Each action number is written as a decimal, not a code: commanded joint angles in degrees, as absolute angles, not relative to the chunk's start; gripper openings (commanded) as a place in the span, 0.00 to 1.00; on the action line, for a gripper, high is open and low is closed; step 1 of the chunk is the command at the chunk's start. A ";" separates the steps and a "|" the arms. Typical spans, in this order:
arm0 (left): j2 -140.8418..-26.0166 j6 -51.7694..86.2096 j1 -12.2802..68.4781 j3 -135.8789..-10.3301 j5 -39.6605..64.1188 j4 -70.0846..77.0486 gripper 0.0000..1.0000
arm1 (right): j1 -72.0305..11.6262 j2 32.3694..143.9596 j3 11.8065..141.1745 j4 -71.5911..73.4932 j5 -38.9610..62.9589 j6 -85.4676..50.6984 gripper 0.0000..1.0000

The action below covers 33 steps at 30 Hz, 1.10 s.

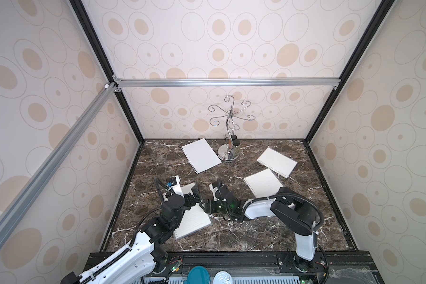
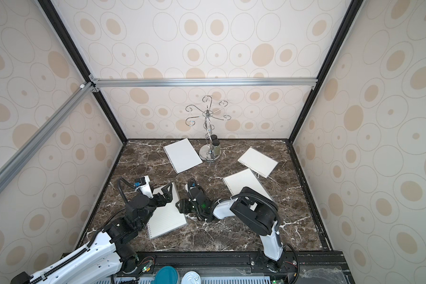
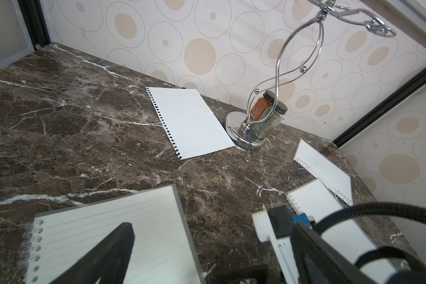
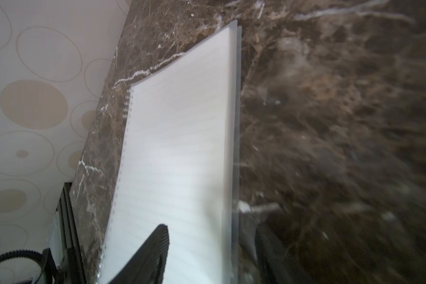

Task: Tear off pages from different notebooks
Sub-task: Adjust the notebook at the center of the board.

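Spreading beneath everything we see a dark marble table (image 1: pixel 231 236) veined white, and at 8 o'clock the large lined notebook (image 1: pixel 197 221), wire-coiled with a grey cover, lies under the wide-open left gripper (image 1: pixel 196 194) while the right gripper (image 1: pixel 204 206) stands part-open astride its free edge, clamping nothing. A hole-punched loose page (image 1: pixel 201 155) lies flat at 11 o'clock, a plain notebook (image 1: pixel 277 162) and small lined notebook (image 1: pixel 263 184) at 2. At 12 a chrome wire stand (image 1: pixel 228 155) fronts two black-lidded glass jars, the orange-powder jar (image 3: pixel 262 108) and the green-herb jar (image 3: pixel 268 124).
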<state>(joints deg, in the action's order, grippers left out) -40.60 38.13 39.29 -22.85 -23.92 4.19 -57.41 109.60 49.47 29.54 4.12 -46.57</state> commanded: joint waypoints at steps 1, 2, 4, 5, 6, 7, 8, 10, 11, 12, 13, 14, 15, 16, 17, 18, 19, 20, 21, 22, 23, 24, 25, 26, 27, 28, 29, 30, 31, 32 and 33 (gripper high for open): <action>-40.66 39.42 38.67 -24.43 -24.04 3.94 1.00 | -60.91 108.59 43.24 26.45 -0.27 -45.90 0.60; -40.91 39.50 38.59 -24.43 -23.70 4.15 1.00 | -62.46 108.46 42.41 27.39 0.03 -45.47 0.60; -41.63 39.69 38.46 -24.60 -23.12 4.58 1.00 | -65.26 109.65 42.56 28.72 1.80 -45.09 0.59; -42.04 39.73 38.41 -24.74 -22.87 4.79 1.00 | -66.56 110.87 43.43 28.98 2.83 -45.15 0.59; -42.39 39.78 38.37 -24.86 -22.64 4.94 1.00 | -67.63 112.05 44.27 29.60 3.49 -45.24 0.58; -42.75 39.85 38.30 -25.04 -22.42 5.01 1.00 | -68.62 113.42 45.16 30.46 3.97 -45.39 0.58; -43.05 39.83 38.32 -25.29 -22.12 4.95 1.00 | -69.46 114.68 46.00 31.47 4.32 -45.65 0.58; -43.41 39.76 38.32 -25.70 -21.67 4.97 1.00 | -69.79 116.94 47.81 32.86 5.51 -46.34 0.58; -43.50 39.78 38.23 -25.88 -21.56 4.97 1.00 | -69.83 118.09 49.04 33.57 5.86 -46.64 0.58; -43.59 39.69 38.23 -25.99 -21.59 4.96 1.00 | -69.76 119.10 50.33 33.96 6.12 -46.59 0.57; -43.59 39.69 38.17 -26.17 -21.71 4.94 1.00 | -69.82 120.32 51.92 34.37 6.15 -46.49 0.57; -43.59 39.70 38.23 -26.36 -21.87 4.83 1.00 | -69.71 121.53 53.65 34.93 6.01 -46.73 0.57; -43.61 39.79 38.15 -26.54 -22.02 4.88 1.00 | -69.42 122.44 54.92 34.90 5.98 -47.03 0.57; -43.64 39.90 38.10 -26.71 -22.14 4.75 1.00 | -68.82 123.11 55.93 34.97 6.27 -47.42 0.57; -43.68 39.87 38.14 -26.88 -22.30 4.75 1.00 | -67.98 123.39 56.19 35.75 6.56 -47.96 0.57; -43.73 39.95 38.09 -26.94 -22.41 4.83 1.00 | -67.23 123.12 55.66 36.72 6.74 -48.31 0.57; -43.83 39.89 37.99 -27.05 -22.50 4.91 1.00 | -66.34 122.25 54.49 37.99 6.69 -48.30 0.57; -44.09 39.62 37.99 -27.28 -22.43 4.97 1.00 | -65.57 120.75 52.90 38.62 6.13 -47.96 0.57; -44.48 39.20 37.96 -27.56 -22.01 4.85 1.00 | -65.08 119.05 51.39 38.80 5.19 -47.14 0.57; -45.19 38.60 37.80 -28.33 -21.22 4.56 1.00 | -64.56 116.31 49.50 38.15 3.48 -45.83 0.57; -46.13 38.52 37.79 -29.32 -20.65 3.87 1.00 | -64.27 112.86 47.48 36.97 0.94 -44.17 0.58; -46.94 38.63 37.73 -30.13 -20.18 3.34 1.00 | -64.23 109.62 45.88 35.49 -1.63 -42.46 0.58; -47.86 38.83 37.77 -31.00 -19.51 2.79 1.00 | -64.21 105.68 44.09 34.15 -4.74 -40.07 0.59; -48.71 39.14 37.74 -31.64 -18.73 2.49 1.00 | -63.98 101.45 42.55 31.65 -7.89 -37.87 0.59; -49.22 39.28 37.78 -31.89 -17.90 2.61 1.00 | -63.66 97.66 41.48 28.84 -11.07 -36.53 0.61; -49.62 39.54 37.73 -31.86 -16.93 3.19 1.00 | -63.04 93.34 40.34 25.86 -14.66 -35.24 0.63; -49.89 39.87 37.75 -31.58 -15.91 3.89 1.00 | -61.95 89.26 38.95 23.55 -17.10 -34.31 0.65; -50.08 40.34 37.68 -31.11 -15.05 4.61 1.00 | -60.43 86.08 37.69 22.02 -18.47 -33.73 0.67; -50.33 40.60 37.63 -30.44 -13.95 5.77 1.00 | -58.26 82.81 36.02 21.11 -19.51 -32.85 0.67; -50.67 40.52 37.66 -29.67 -12.68 7.32 1.00 | -55.97 79.83 34.47 20.08 -21.22 -32.04 0.69; -51.20 40.57 37.69 -29.09 -11.79 8.67 1.00 | -53.67 77.54 33.51 18.14 -22.71 -32.04 0.70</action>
<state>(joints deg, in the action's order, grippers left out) -50.48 39.46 38.15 -29.41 -15.33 5.21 -58.39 81.84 36.45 25.85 -13.23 -35.79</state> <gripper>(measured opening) 0.999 0.693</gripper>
